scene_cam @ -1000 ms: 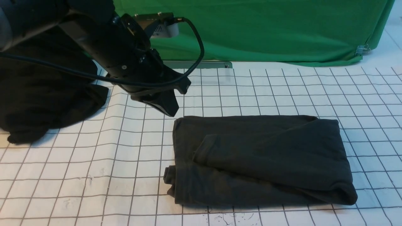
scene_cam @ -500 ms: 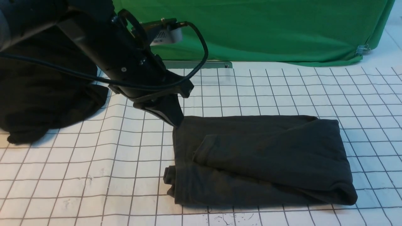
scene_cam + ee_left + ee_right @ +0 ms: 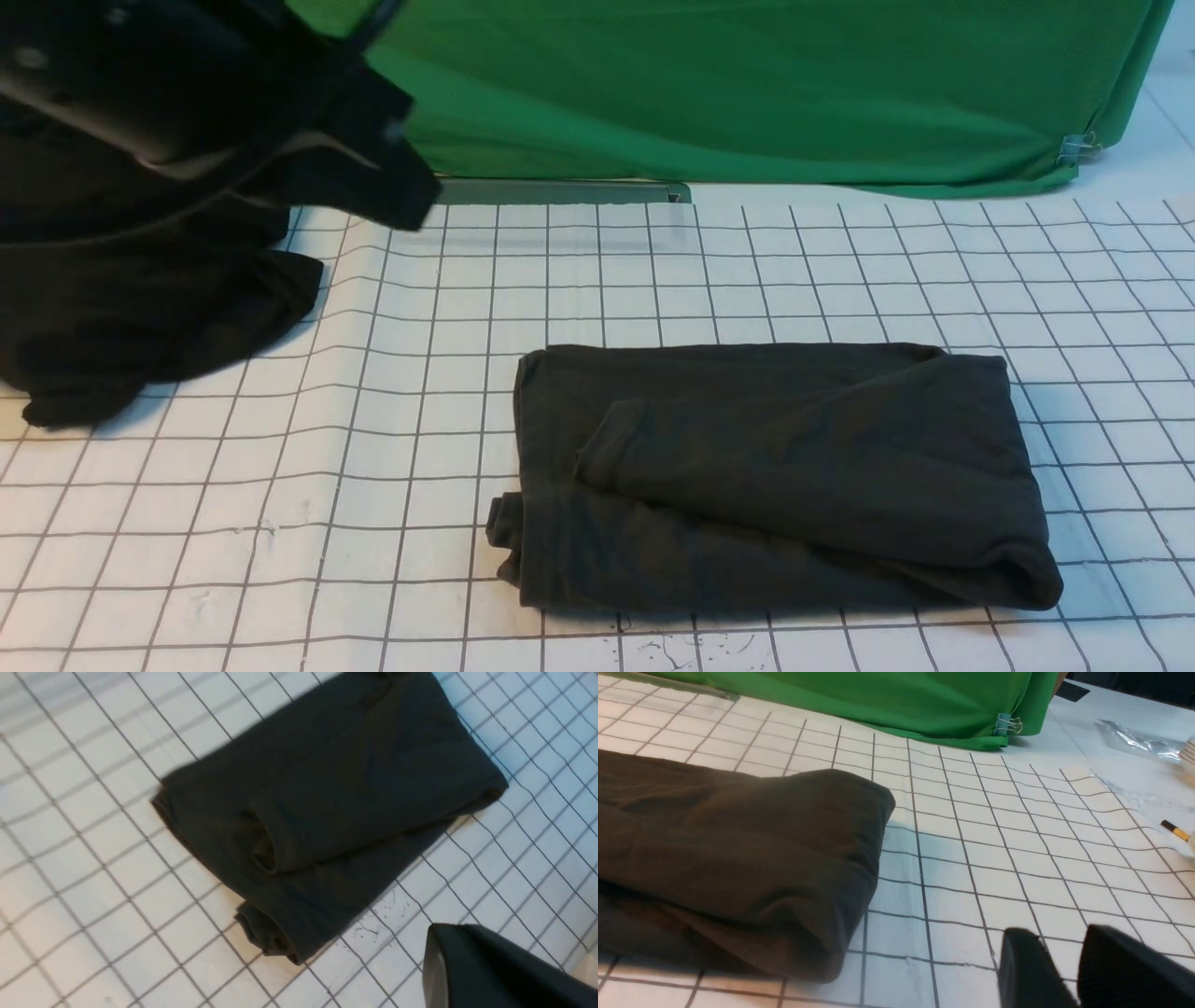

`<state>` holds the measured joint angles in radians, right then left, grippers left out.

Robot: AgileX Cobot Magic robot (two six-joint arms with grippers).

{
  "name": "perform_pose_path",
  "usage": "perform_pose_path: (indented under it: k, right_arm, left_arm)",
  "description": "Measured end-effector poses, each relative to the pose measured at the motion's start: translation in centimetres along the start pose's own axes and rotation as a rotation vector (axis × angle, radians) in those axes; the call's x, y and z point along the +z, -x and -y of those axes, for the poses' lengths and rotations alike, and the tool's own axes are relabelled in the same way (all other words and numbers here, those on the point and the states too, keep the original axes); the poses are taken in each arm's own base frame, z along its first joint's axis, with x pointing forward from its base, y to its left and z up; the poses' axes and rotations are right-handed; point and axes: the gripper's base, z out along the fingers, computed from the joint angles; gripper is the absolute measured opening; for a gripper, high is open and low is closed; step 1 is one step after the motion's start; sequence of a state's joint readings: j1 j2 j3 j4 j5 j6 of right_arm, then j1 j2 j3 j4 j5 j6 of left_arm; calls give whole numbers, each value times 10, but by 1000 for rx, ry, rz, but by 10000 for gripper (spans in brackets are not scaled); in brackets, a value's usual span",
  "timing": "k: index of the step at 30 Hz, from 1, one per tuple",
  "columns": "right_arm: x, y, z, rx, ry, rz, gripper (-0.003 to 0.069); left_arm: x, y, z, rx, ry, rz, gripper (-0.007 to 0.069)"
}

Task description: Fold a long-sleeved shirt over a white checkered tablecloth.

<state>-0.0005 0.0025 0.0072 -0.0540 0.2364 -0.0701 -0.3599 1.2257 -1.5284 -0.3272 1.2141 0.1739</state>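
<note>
Backdrop point(image 3: 794, 93), green, hangs behind the white checkered tablecloth point(image 3: 373, 448), which covers the surface. Long-sleeved shirt point(image 3: 775, 476) lies folded mid-cloth, nothing touching it. Black cloth heap point(image 3: 140, 317) sits far left. Left pincer point(image 3: 495, 970) clenched, empty, raised. Right pincer point(image 3: 1069, 966), only in wrist view, slightly parted, empty, beside shirt. Binder clip point(image 3: 1006, 723) pins backdrop; front view shows it tiny.

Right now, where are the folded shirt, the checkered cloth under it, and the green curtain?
Folded shirt point(image 3: 794, 467): front view, middle of its top layer.
Checkered cloth point(image 3: 373, 467): front view, bare squares left of the shirt.
Green curtain point(image 3: 794, 93): front view, its broad middle.
</note>
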Motion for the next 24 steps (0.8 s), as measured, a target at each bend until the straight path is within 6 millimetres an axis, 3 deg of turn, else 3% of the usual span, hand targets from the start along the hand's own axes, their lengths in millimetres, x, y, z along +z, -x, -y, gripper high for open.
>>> perform_pose_path:
  k: [4,6,11,17,20,24]
  right_arm:
    - [0,0,0,1,0,0,186]
    - [0,0,0,2,0,0,191]
    - [0,0,0,2,0,0,199]
    - [0,0,0,2,0,2,218]
    - [0,0,0,2,0,5,228]
    - [0,1,0,2,0,7,235]
  left_arm:
    - [-41,-18,11,5,34,92,3]
    - [-72,-46,23,19,38,160,3]
    - [-89,-90,30,23,46,253,3]
    - [-71,-152,21,-4,96,550,3]
    - [-54,-170,11,-14,132,693,3]
    - [-44,-181,3,-21,172,850,3]
